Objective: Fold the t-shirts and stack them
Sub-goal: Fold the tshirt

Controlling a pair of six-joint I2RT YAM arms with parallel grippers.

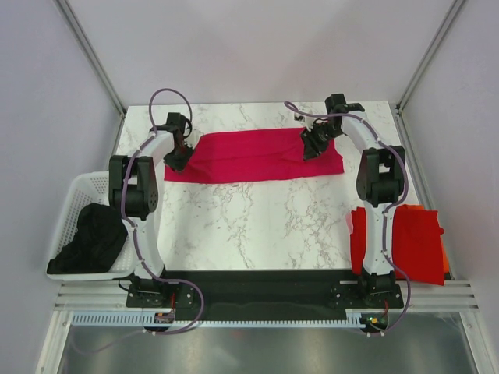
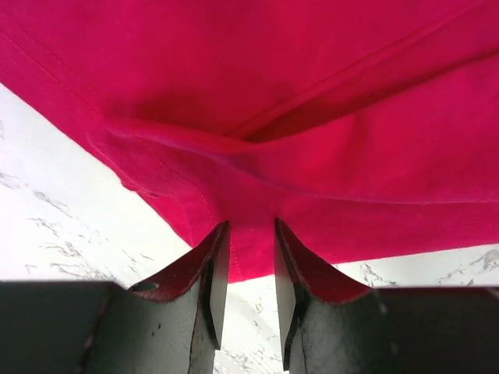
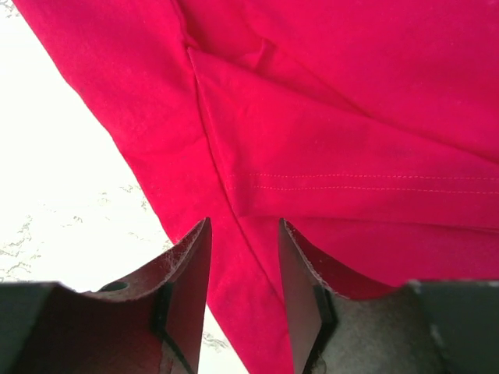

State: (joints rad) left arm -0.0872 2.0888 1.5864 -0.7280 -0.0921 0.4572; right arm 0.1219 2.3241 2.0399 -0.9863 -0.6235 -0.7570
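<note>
A crimson-pink t-shirt [image 1: 253, 156] lies folded into a long strip across the far part of the marble table. My left gripper [image 1: 178, 158] is at its left end, and the left wrist view shows it open [image 2: 249, 227] with the shirt's near edge [image 2: 327, 187] lying between the fingertips. My right gripper [image 1: 312, 146] is near the strip's right end, and the right wrist view shows it open [image 3: 243, 224] over a folded hem and seam of the shirt [image 3: 351, 156]. A bright red t-shirt [image 1: 409, 241] lies folded at the table's right front, on an orange one [image 1: 445, 261].
A white plastic basket [image 1: 78, 195] holding dark cloth [image 1: 93, 238] hangs off the table's left front. Grey walls and metal posts close in the back and sides. Bare marble [image 1: 257, 226] spreads between the strip and the arm bases.
</note>
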